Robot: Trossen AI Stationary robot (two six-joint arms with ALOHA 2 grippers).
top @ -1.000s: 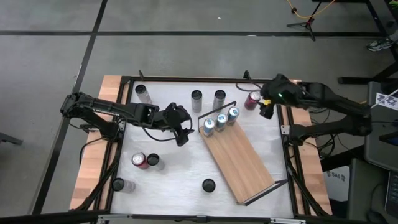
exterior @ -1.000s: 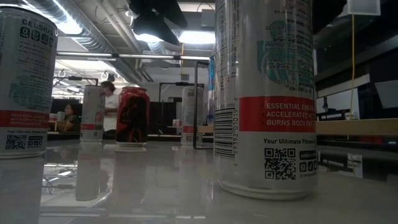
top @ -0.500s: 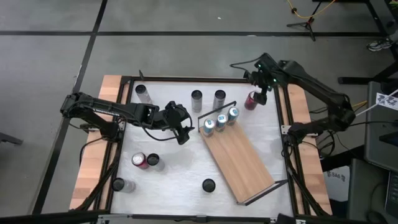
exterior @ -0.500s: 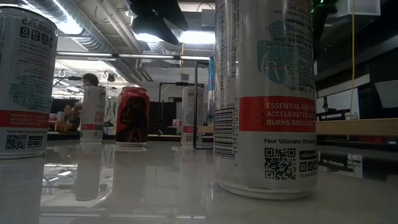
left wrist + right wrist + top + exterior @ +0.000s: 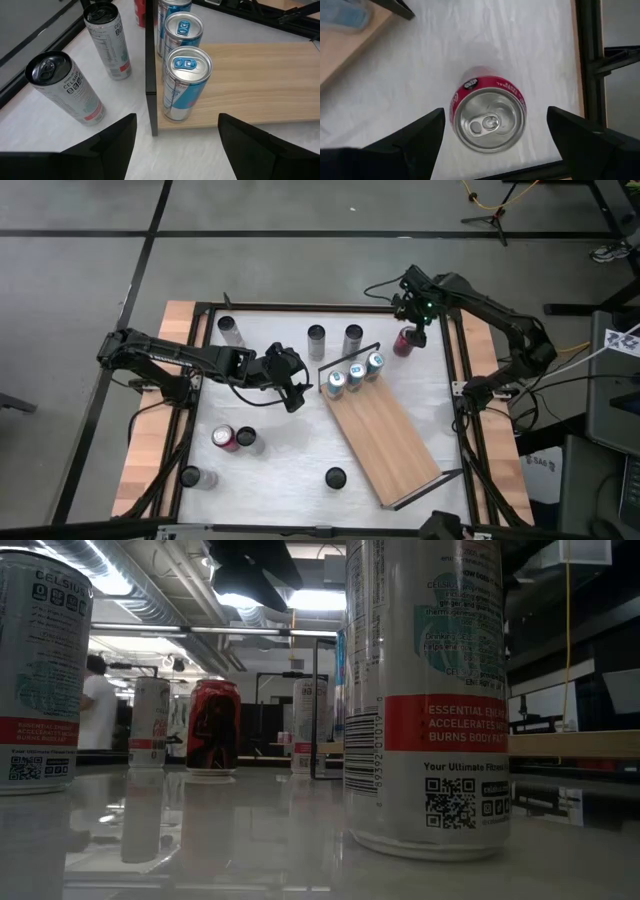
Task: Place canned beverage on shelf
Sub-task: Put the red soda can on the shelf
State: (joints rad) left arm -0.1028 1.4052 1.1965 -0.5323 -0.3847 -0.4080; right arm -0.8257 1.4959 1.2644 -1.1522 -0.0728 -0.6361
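The right gripper (image 5: 490,137) hangs right above the red can (image 5: 489,118) at the far right of the table (image 5: 270,465), fingers wide open and holding nothing. If it drops off-center, a finger could bump the rim and tip the can over. The shelf (image 5: 385,440) lies just left of the can with three blue cans (image 5: 355,373) on its far end. The left gripper (image 5: 175,135) waits near them, open and empty.
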